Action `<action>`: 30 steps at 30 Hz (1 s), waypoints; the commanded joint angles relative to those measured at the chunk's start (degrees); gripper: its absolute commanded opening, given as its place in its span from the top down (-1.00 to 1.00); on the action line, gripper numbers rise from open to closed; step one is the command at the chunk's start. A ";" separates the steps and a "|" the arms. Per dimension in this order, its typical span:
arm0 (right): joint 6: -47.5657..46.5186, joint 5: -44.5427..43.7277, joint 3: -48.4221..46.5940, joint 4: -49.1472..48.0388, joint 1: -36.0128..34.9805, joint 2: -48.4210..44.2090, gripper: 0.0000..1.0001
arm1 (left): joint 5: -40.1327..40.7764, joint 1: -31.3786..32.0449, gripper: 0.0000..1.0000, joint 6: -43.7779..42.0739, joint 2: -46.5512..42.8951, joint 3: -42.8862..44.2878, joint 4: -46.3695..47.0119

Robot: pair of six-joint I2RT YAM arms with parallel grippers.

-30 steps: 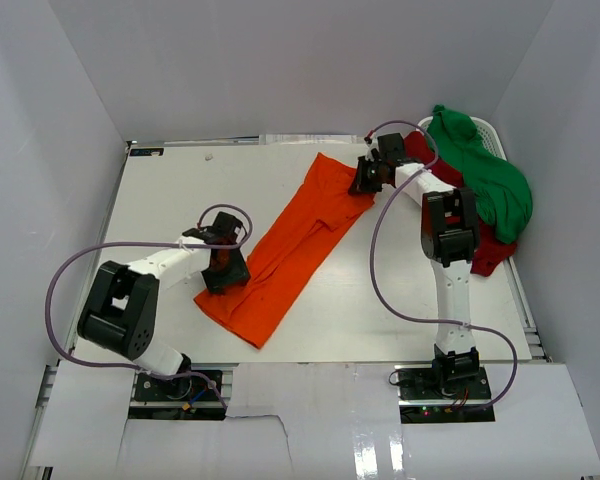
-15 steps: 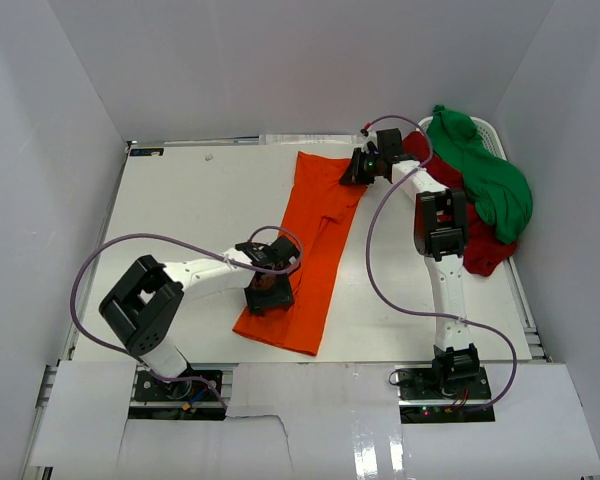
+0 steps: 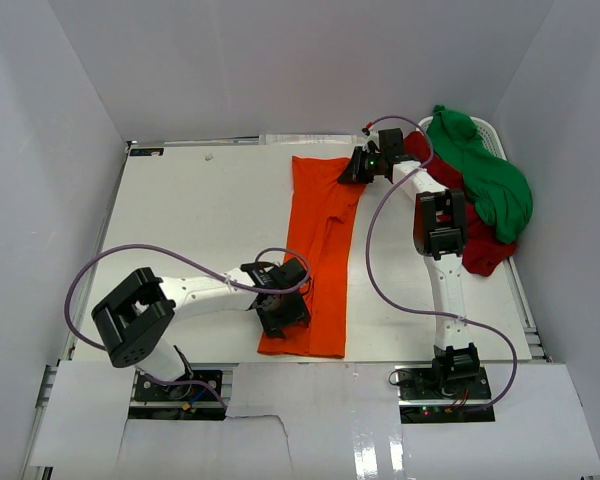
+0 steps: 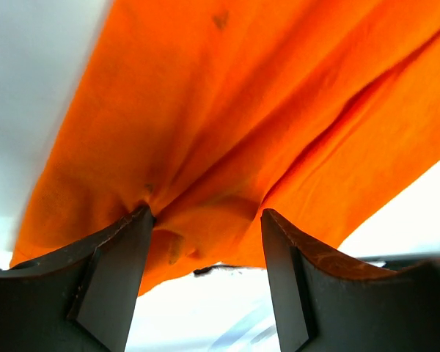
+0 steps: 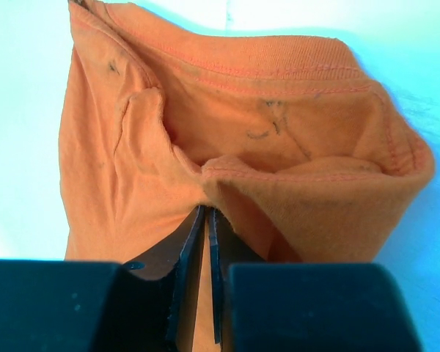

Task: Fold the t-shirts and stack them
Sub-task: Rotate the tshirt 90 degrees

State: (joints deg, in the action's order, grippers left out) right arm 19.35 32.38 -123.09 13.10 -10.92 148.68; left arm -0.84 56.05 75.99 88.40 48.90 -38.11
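The orange t-shirt (image 3: 320, 240) lies as a long folded strip running from the far side toward the near edge. My left gripper (image 3: 283, 310) sits on its near end. In the left wrist view the jaws stand wide apart (image 4: 205, 213), both tips press into the orange cloth (image 4: 242, 110), and a fold bulges between them. My right gripper (image 3: 358, 168) is at the far end, shut (image 5: 207, 213) on a pinch of the shirt near its collar (image 5: 264, 110). The green t-shirt (image 3: 490, 175) and dark red t-shirt (image 3: 485, 250) lie heaped at the right.
A white basket (image 3: 490, 130) stands at the far right under the green and dark red heap. White walls enclose the table on three sides. The right arm's cable (image 3: 375, 270) loops over the table beside the orange strip.
The left gripper slid right and toward the near edge, dragging the shirt's near end along. The strip swung from diagonal to nearly straight. The right gripper shifted slightly left with the far end.
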 commanded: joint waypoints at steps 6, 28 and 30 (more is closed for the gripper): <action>-0.63 -3.56 -2.07 -2.12 1.34 3.11 0.69 | 0.83 7.40 -0.46 2.85 3.18 4.97 -4.52; 7.19 11.83 26.20 -25.06 1.51 -27.55 0.06 | 14.03 -15.60 -0.74 -27.54 -7.37 26.77 -0.67; 7.10 11.48 33.40 -25.84 1.51 -35.19 0.05 | 13.59 -19.73 -0.75 -30.18 -5.97 27.73 4.15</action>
State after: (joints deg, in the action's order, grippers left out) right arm 26.33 41.10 -95.70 -7.38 -9.43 122.17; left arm 13.30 40.91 53.71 82.39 76.86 -41.63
